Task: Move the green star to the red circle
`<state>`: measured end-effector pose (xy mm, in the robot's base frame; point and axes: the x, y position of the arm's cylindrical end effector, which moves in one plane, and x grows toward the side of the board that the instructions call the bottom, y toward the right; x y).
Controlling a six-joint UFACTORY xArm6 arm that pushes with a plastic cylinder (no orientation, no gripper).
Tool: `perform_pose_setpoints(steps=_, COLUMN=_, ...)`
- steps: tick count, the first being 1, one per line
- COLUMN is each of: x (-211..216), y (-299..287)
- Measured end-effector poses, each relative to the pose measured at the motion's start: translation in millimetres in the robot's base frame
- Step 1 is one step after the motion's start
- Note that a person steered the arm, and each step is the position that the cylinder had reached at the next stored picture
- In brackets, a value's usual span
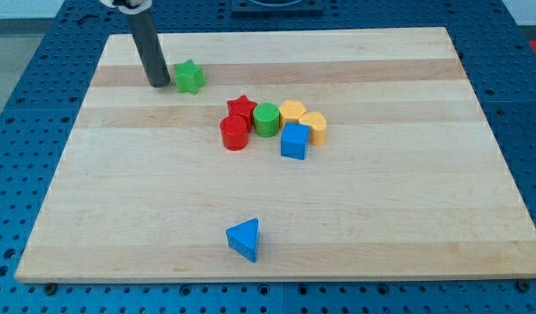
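A pale wooden board (276,227) with visible grain bands lies on a blue perforated bench. At the far left a straight, matte dark rod descends, and the arm's tip (159,85) rests on the wood just to the left of the green star (189,77), a small, chunky, glossy block; whether they touch cannot be told. The rod carries no jaws, so nothing opens or pinches. Near the board's middle sits a tight cluster: a red star (241,107), the red circle (234,133), a short cylinder, just nearer and left of it, a green cylinder (266,119), two yellow blocks (304,119) of rounded shape, and a blue cube (295,140). A blue triangle (244,238) lies alone at the near edge. The push seems about to begin; the star must travel rightward and nearer, so the tip probably needs to shift to the star's far-left side.
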<state>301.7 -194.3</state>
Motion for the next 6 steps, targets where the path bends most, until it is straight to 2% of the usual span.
perform_pose_setpoints(steps=2, x=-37, y=17)
perform_pose_setpoints(steps=3, x=-25, y=40)
perform_pose_setpoints(steps=6, x=76, y=38)
